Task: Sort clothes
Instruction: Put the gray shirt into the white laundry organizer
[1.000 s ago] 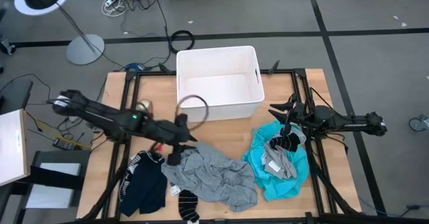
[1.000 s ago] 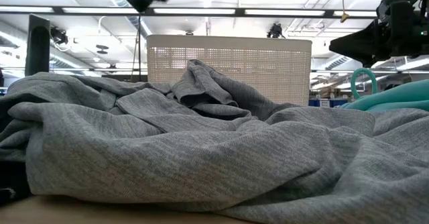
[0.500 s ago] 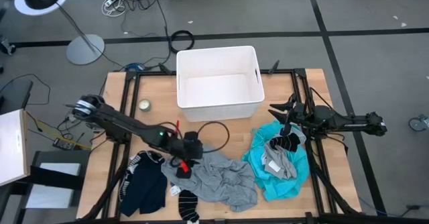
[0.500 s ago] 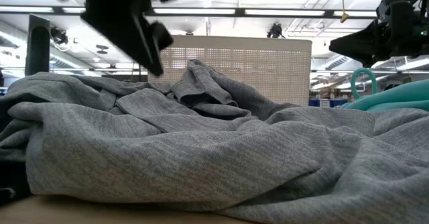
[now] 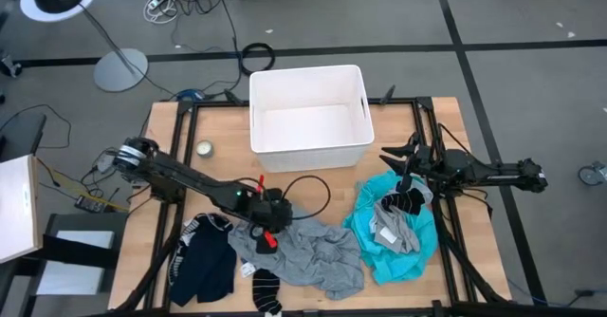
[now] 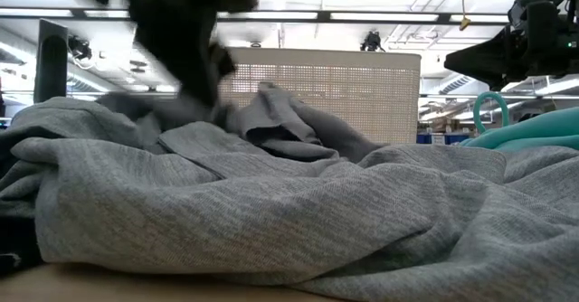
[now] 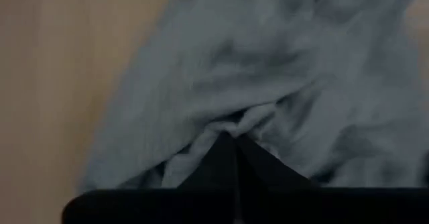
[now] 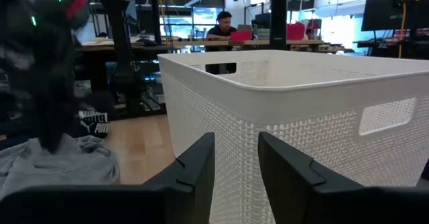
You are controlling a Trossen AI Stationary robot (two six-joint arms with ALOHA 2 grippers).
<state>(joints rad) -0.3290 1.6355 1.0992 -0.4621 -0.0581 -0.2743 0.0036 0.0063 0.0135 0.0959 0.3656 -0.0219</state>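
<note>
A crumpled grey shirt (image 5: 305,251) (image 6: 271,212) lies on the table near its front edge. My left gripper (image 5: 268,233) (image 7: 225,141) is down on the shirt's far left part, shut on the cloth. A turquoise shirt (image 5: 398,246) lies at the right with striped socks (image 5: 408,203) on top. At the front left lie a navy striped garment (image 5: 204,260) and another striped sock (image 5: 267,293). My right gripper (image 5: 391,156) (image 8: 236,163) hovers open above the turquoise shirt's far edge, holding nothing. My left gripper pinches a raised fold of the grey shirt (image 7: 231,117) between its two fingertips, at the shirt's far left part. The fingers come from above, slanting down from the table's left. The rest of the shirt lies slack on the table.
The white bin (image 5: 308,118) (image 8: 301,117) stands at the table's far middle. A small round thing (image 5: 203,148) sits on the bare wood left of it. A cable loop (image 5: 305,189) trails behind my left wrist. A person (image 8: 224,26) sits in the room beyond.
My left gripper has come down and toward the table's near right, from above the bare wood onto the grey shirt's far left part. The cloth there is now bunched up at its fingertips. My right arm has kept still.
</note>
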